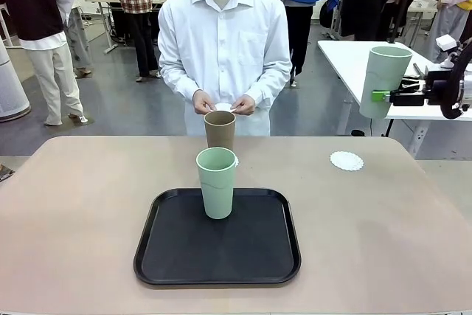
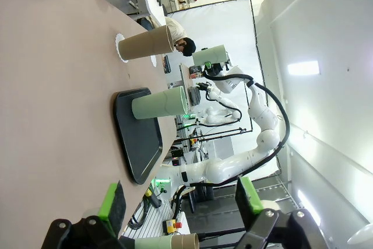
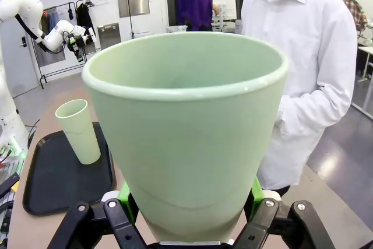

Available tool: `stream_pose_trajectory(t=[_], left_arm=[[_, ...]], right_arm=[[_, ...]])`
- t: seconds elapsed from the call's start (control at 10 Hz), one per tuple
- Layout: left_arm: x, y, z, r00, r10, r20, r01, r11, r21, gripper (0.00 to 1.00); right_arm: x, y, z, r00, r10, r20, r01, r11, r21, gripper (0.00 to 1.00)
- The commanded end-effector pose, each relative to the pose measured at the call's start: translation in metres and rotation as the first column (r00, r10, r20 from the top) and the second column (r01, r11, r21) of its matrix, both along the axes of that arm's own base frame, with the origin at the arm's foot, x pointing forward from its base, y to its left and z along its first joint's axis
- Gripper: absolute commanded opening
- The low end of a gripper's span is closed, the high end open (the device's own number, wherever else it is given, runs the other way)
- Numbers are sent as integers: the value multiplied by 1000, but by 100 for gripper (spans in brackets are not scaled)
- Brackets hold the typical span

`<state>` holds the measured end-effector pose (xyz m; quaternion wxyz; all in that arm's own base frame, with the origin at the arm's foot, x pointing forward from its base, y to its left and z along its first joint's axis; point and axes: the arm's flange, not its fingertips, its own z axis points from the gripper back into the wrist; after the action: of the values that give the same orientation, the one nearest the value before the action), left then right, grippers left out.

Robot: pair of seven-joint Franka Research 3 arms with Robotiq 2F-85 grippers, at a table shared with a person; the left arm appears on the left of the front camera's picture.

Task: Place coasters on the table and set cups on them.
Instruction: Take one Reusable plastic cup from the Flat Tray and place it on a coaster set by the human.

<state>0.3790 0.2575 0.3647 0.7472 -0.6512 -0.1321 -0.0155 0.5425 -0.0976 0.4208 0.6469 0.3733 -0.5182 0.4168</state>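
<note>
Right gripper (image 1: 380, 96) clamped on a plain matte mint cup (image 1: 385, 79), held aloft toward the right edge of the table (image 1: 74, 204). Left gripper (image 2: 179, 197): fingers spread, empty. Scalloped white coaster (image 1: 346, 161) lies bare near the far-right corner.

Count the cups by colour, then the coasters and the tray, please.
Mint green cups: 2
Tan cup: 1
White coasters: 3
Black tray: 1
Total: 7

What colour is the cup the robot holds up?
The cup is pale mint green, clearest in the right wrist view.
</note>
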Motion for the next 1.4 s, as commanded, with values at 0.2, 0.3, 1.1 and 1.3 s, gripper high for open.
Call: stream_pose_trajectory(t=[0.2,0.3,1.1,1.3], left_arm=[[0,1,2,1000,0,14,0,1000,-7,100],[0,1,2,1000,0,14,0,1000,-7,100],[0,1,2,1000,0,14,0,1000,-7,100],[0,1,2,1000,0,14,0,1000,-7,100]], right_arm=[[0,0,1,1000,1,7,-1,1000,-1,83],[0,0,1,1000,1,7,-1,1000,-1,83],[60,1,-116,981,189,-46,-189,982,-4,83],[66,0,-135,975,216,-48,-216,976,-2,83]])
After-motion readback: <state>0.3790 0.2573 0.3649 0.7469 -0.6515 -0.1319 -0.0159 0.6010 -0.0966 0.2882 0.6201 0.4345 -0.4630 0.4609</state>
